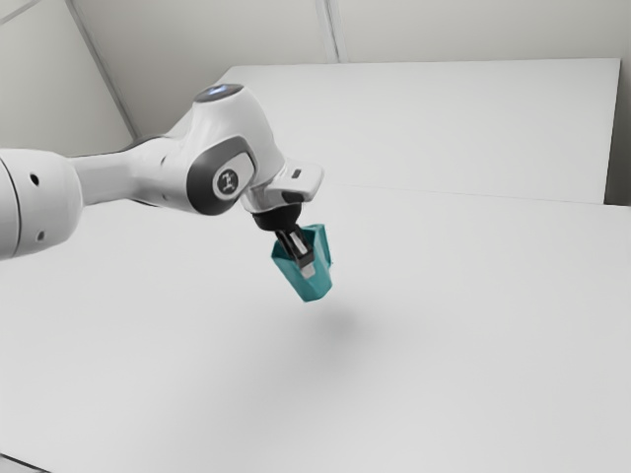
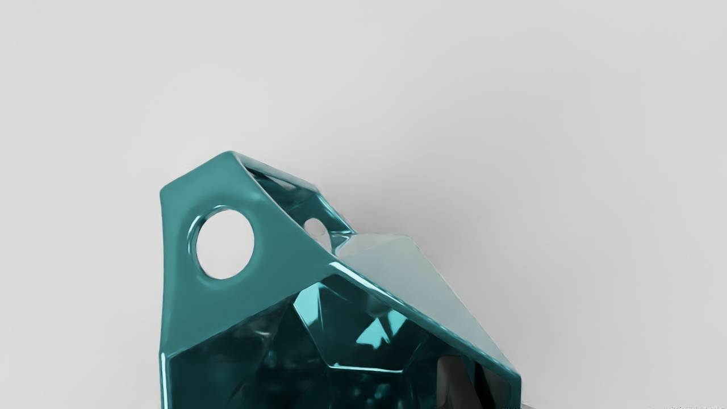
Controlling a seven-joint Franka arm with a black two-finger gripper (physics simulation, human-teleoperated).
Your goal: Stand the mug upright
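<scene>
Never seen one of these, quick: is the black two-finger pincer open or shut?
Pincer: closed, holding the glossy, faceted teal mug by its wall, tilted.

You have broad open room over the white tabletop (image 1: 493, 325) toward the exterior view's right and in front of the teal mug (image 1: 314, 287), with a gap beneath it too. The Franka arm (image 1: 108, 179) blocks the exterior view's left, and the gripper (image 1: 307, 266) obstructs the mug's mouth, one finger (image 2: 452, 386) reaching inside beside the wall.

One mug (image 1: 315, 287), one table (image 1: 473, 345), one arm (image 1: 106, 177) (one claw (image 1: 307, 262)).
</scene>
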